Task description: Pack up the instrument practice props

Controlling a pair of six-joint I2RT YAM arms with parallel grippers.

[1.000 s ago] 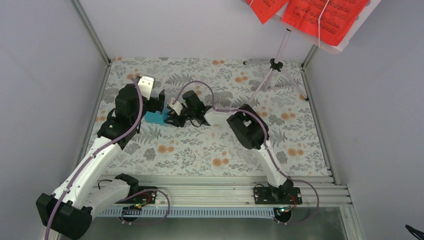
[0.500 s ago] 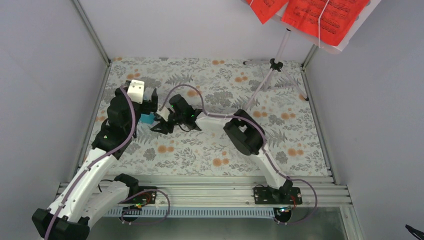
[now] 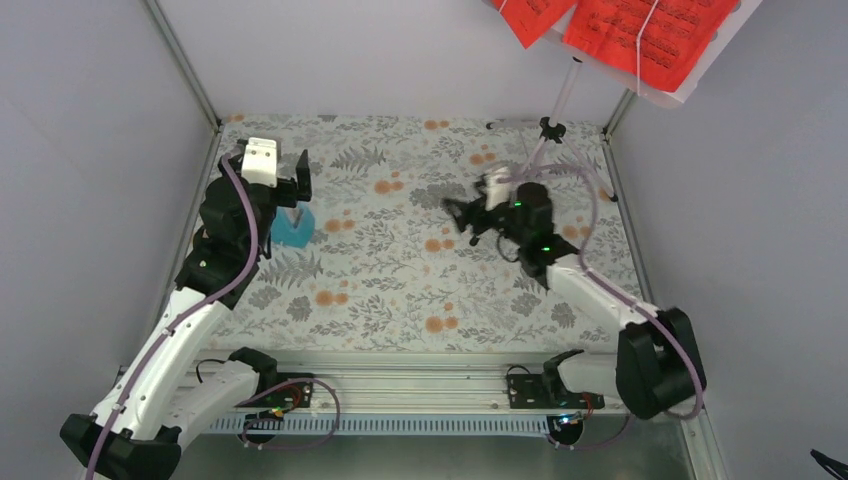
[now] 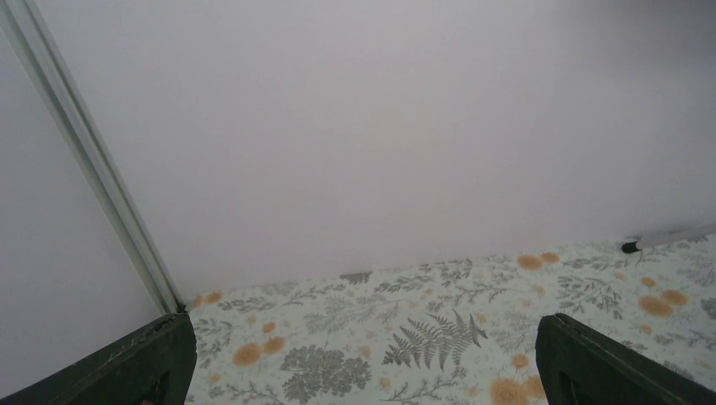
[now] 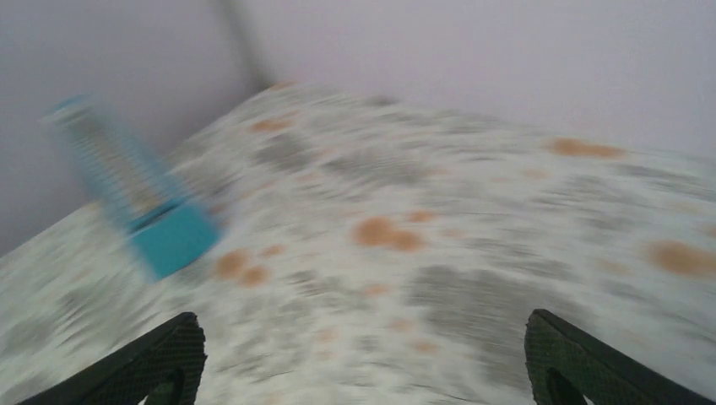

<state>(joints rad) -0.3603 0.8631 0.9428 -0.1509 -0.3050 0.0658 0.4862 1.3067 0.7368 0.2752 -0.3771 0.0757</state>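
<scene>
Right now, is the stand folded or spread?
Spread: the stand has its legs splayed, with red pages on its desk.

**Arm and gripper pose, overhead and wrist views.** The left arm [image 3: 175, 320] rises from its near-left base and runs along the left side towards the far end, elbow and wrist raised. The left gripper [image 3: 295, 190] points roughly level at the far wall. In its wrist view the fingers [image 4: 143, 367] stand wide apart with nothing between them. The right arm [image 3: 600, 295] folds at an elbow at the near right, and its forearm reaches far-left. The right gripper [image 3: 458, 215] points left, its fingers [image 5: 583, 359] likewise spread and empty. The right wrist view is blurred.
</scene>
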